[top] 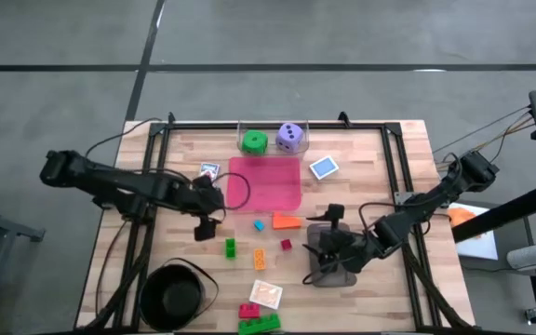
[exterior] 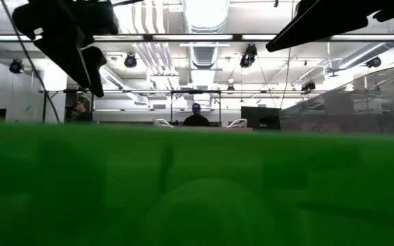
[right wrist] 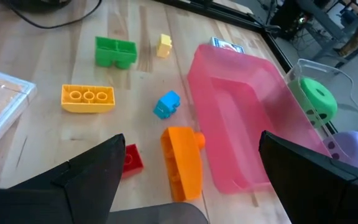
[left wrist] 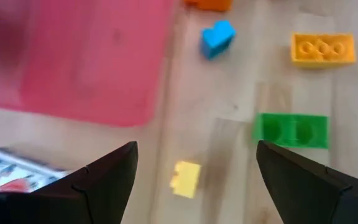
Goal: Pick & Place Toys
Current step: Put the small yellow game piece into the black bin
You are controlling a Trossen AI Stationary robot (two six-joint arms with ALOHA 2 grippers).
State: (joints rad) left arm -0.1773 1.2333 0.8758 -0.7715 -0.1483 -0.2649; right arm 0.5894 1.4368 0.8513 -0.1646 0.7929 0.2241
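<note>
Worktop (top: 361,167), wooden slats, black frame. Pink tray (top: 265,182) at centre; clear tray (top: 273,126) at the far edge holding green die (top: 254,141) and purple die (top: 290,138) side by side. Blue card (top: 323,167) just right of the pink tray; a second card (top: 210,170) just left of it. Loose bricks nearer the front: small blue brick (top: 259,224), large orange brick (top: 286,221), small red brick (top: 286,245), green brick (top: 231,247), flat orange brick (top: 261,259), small yellow brick (left wrist: 186,179) lying between the left fingers in the wrist view. At the front edge: a clear flat tray (top: 265,294), a red brick (top: 248,310), a large green brick (top: 260,324). Black round bowl (top: 175,296) at front left. Left hand (top: 205,217): beside the pink tray's left edge, fingers spread, holding nothing. Right hand (top: 321,244): right of the loose bricks, fingers spread, holding nothing
</note>
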